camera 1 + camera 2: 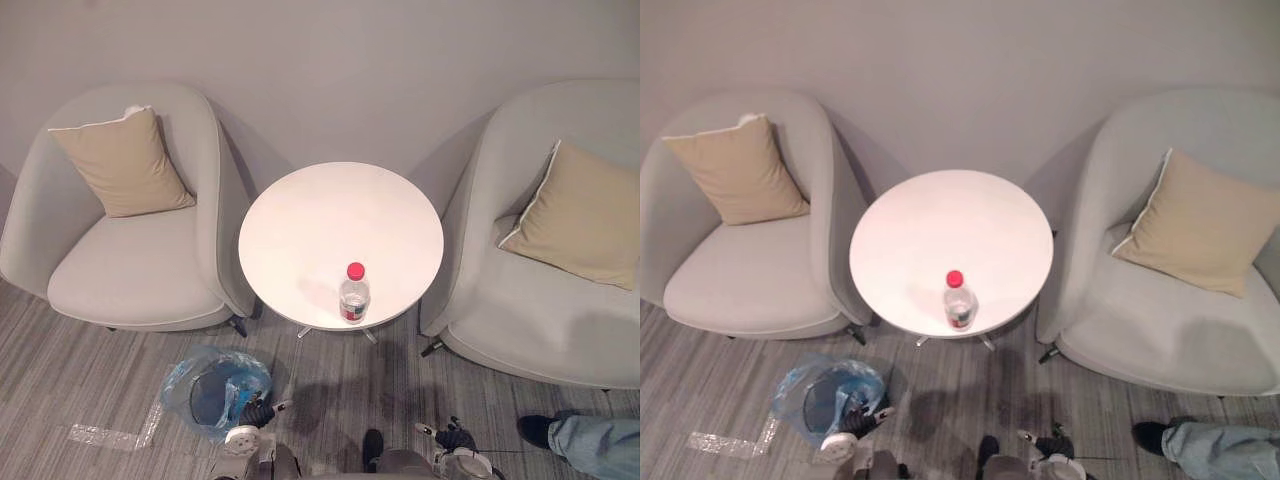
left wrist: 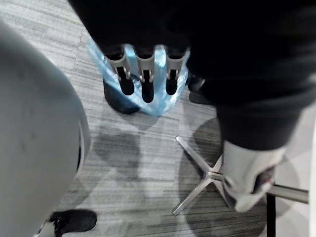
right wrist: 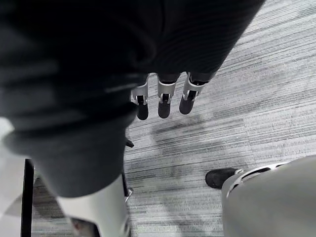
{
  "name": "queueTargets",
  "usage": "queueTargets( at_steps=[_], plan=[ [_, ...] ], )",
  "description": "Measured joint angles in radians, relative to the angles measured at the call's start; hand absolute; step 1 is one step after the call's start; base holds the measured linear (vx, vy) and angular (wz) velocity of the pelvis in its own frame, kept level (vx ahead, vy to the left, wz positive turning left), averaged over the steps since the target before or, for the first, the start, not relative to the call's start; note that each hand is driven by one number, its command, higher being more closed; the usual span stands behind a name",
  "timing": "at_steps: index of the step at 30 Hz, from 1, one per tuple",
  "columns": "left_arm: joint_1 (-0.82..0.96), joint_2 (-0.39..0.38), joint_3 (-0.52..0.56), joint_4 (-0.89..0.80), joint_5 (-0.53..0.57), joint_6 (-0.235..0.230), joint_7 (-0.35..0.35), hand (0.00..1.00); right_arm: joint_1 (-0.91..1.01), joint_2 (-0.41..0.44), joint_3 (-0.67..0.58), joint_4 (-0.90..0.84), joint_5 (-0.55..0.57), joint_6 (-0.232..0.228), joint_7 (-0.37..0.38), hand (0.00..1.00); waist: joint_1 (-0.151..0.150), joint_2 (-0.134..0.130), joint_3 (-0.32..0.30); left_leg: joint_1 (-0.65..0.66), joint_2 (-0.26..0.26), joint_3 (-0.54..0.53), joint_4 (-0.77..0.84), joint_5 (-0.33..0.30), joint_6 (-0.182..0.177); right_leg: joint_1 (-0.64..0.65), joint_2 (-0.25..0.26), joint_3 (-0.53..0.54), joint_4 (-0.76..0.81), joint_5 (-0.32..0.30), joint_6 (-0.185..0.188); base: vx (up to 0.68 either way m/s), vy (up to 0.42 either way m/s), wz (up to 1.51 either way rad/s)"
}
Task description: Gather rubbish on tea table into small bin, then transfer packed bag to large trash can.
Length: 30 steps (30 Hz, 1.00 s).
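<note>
So there's 1 clear bottle (image 1: 354, 293) with a red cap standing on the round white desk (image 1: 320, 225), close to its near edge. The small bin (image 1: 205, 395) with its blue bag sits on the floor, near left of the desk. The left hand (image 1: 258, 412) hangs right by its near rim, fingers straight, holding nothing. The right hand (image 1: 455, 436) is low at near right, fingers (image 3: 164, 101) straight and empty too. The left armchair (image 1: 130, 270) and right armchair (image 1: 540, 300) flank the desk
</note>
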Motion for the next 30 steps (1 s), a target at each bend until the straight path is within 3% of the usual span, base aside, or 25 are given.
queueTargets(
  at_steps=[3,4,6,9,11,15,30],
  plan=[
    [0.010,0.024,-0.007,0.009,0.002,0.001,0.000,0.00,0.005,0.014,0.012,0.002,-0.011,0.000,-0.003,0.00,0.000,-0.023,-0.025,0.023,-0.023,0.003,-0.026,-0.005,0.023,0.020,-0.013,0.027,-0.015,-0.003,0.028,0.13,0.147,-0.09],
    [0.013,0.041,-0.011,0.018,0.006,0.002,0.000,0.00,0.005,0.022,0.031,-0.001,-0.041,0.000,-0.006,0.00,-0.002,-0.047,-0.036,0.047,-0.051,0.005,-0.075,0.006,0.038,0.025,-0.037,0.024,-0.020,-0.009,0.043,0.16,0.170,0.06],
    [0.016,0.049,-0.024,0.018,0.012,0.003,0.000,0.00,0.008,0.021,0.045,-0.019,-0.056,0.001,-0.008,0.00,-0.001,-0.053,-0.039,0.064,-0.068,0.005,-0.101,0.012,0.046,0.030,-0.051,0.023,-0.019,-0.016,0.054,0.12,0.131,0.07],
    [0.034,0.056,-0.029,0.018,0.023,0.006,0.001,0.00,0.019,0.020,0.096,-0.133,-0.110,0.001,-0.020,0.00,-0.001,-0.050,-0.043,0.089,-0.096,0.005,-0.133,0.014,0.049,0.040,-0.074,0.023,-0.021,-0.031,0.071,0.16,0.103,0.03],
    [0.036,0.058,-0.051,0.007,0.032,0.009,0.002,0.00,0.049,0.012,0.128,-0.309,-0.141,-0.002,-0.030,0.00,0.000,-0.046,-0.043,0.097,-0.099,0.002,-0.134,0.014,0.049,0.051,-0.076,0.025,-0.026,-0.033,0.072,0.15,0.025,0.02],
    [0.043,0.059,-0.080,-0.006,0.052,-0.001,0.002,0.00,0.066,-0.007,0.139,-0.521,-0.239,-0.053,-0.044,0.00,0.000,-0.048,-0.043,0.117,-0.092,0.001,-0.134,0.014,0.049,0.077,-0.061,0.027,-0.039,-0.038,0.062,0.08,-0.027,-0.01],
    [0.048,0.075,-0.152,-0.024,0.112,-0.018,-0.001,0.00,0.173,-0.040,0.260,-0.749,-0.445,-0.085,-0.043,0.00,-0.007,-0.061,-0.050,0.123,-0.077,-0.021,-0.162,0.019,0.048,0.081,-0.039,0.032,-0.069,-0.019,0.050,-0.03,-0.020,-0.01]
  ],
)
